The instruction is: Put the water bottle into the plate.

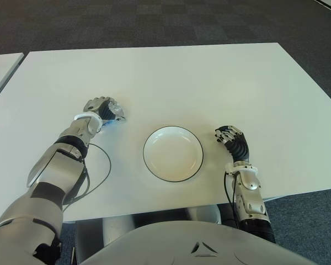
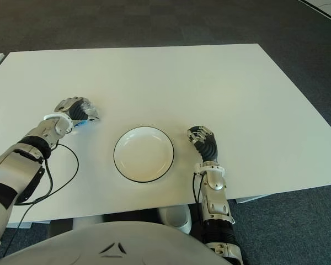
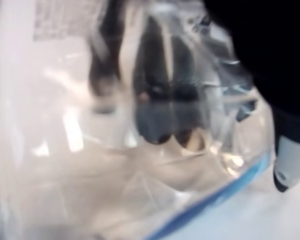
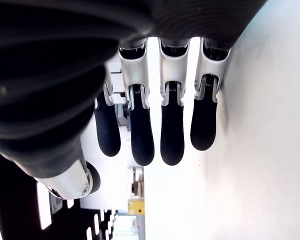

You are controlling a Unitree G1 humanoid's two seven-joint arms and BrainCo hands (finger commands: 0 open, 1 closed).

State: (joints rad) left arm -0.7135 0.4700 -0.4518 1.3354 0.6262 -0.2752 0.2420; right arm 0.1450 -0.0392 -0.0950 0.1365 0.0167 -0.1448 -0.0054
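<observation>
My left hand point(image 1: 103, 108) is on the white table to the left of the plate, fingers curled over a clear plastic water bottle point(image 3: 140, 150). The bottle fills the left wrist view, showing a blue band, with my dark fingertips point(image 3: 155, 125) seen through it. In the eye views the hand hides most of it; only a clear end and a blue bit point(image 1: 101, 126) show beside the palm. The white plate point(image 1: 172, 154) with a dark rim lies near the table's front edge, holding nothing. My right hand point(image 1: 230, 136) shows just right of the plate, fingers relaxed and holding nothing.
A thin black cable point(image 1: 103, 168) loops on the table point(image 1: 209, 83) beside my left forearm. A second table's corner point(image 1: 0, 66) shows at the far left. Dark carpet lies beyond the table's far and right edges.
</observation>
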